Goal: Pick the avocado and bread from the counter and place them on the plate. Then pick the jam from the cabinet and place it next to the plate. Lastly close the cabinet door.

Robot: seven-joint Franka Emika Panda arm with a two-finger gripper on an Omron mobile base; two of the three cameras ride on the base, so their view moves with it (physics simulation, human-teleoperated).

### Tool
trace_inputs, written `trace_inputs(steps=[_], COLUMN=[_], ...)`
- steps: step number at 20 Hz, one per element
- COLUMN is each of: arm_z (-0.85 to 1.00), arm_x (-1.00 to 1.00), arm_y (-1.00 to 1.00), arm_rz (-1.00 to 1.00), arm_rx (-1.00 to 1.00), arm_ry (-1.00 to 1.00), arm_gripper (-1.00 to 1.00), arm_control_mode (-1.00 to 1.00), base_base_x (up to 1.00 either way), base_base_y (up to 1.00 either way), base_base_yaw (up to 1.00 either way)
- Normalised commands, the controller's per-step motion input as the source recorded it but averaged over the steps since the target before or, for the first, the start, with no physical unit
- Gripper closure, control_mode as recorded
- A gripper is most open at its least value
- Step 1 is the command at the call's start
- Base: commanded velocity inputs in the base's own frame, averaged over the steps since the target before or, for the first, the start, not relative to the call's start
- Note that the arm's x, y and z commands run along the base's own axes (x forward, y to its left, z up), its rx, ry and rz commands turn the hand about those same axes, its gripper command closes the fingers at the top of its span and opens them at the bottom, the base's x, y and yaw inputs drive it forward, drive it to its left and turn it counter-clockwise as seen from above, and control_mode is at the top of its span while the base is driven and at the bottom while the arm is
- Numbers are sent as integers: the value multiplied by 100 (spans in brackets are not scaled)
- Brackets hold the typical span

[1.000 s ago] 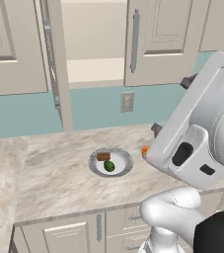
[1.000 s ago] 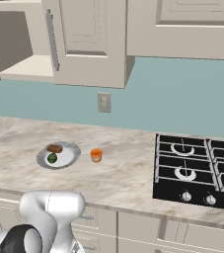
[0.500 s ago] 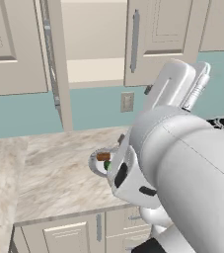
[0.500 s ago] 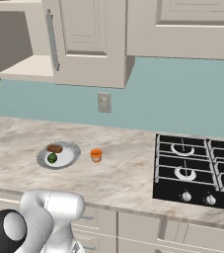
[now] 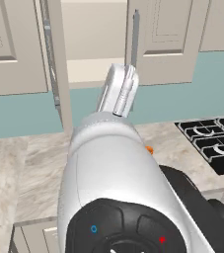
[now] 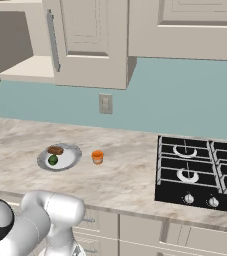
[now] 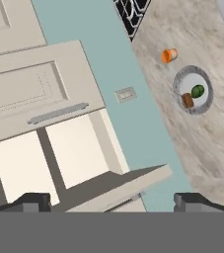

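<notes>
The plate (image 6: 70, 162) lies on the counter (image 6: 135, 175) with the bread (image 6: 55, 150) and the avocado (image 6: 52, 160) on it. The orange jam (image 6: 98, 157) stands on the counter just right of the plate. In the hand view, which is rolled, the plate (image 7: 202, 106), avocado (image 7: 198, 91), bread (image 7: 187, 101) and jam (image 7: 169, 55) lie far off at the upper right. My gripper (image 7: 114, 203) is open and holds nothing; its fingertips (image 7: 32, 201) point at the cabinet (image 7: 49, 158). The cabinet's one door (image 5: 54, 64) stands swung out, showing the bare shelf (image 5: 91, 69).
A black gas hob (image 6: 200, 172) sits at the right end of the counter. A wall outlet (image 6: 105, 103) is on the teal backsplash above the plate. The cabinet's other door (image 5: 158, 39) is closed, with a vertical silver handle (image 5: 134, 37). My arm blocks the middle of the left base view.
My arm has swung up and across the left base view and now covers the plate there. In the right base view it has shifted toward the left. Plate, food and jam have not moved.
</notes>
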Motion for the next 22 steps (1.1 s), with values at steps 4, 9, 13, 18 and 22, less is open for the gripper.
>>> trace_inputs(steps=[4,9,13,18,22], arm_z=[-4,-4,-9,-14,-14], arm_x=[40,60,68,65,52], arm_y=[29,12,5,13,23], arm_rz=[-2,0,0,0,0], arm_rx=[-12,-8,-6,-4,-4], arm_ry=[0,0,0,0,0], arm_gripper=[-100,-100,-100,-100,-100], arm_control_mode=[-100,-100,-100,-100,-100], base_base_x=[0,0,0,0,0], base_base_y=[0,0,0,0,0], base_base_yaw=[0,0,0,0,0])
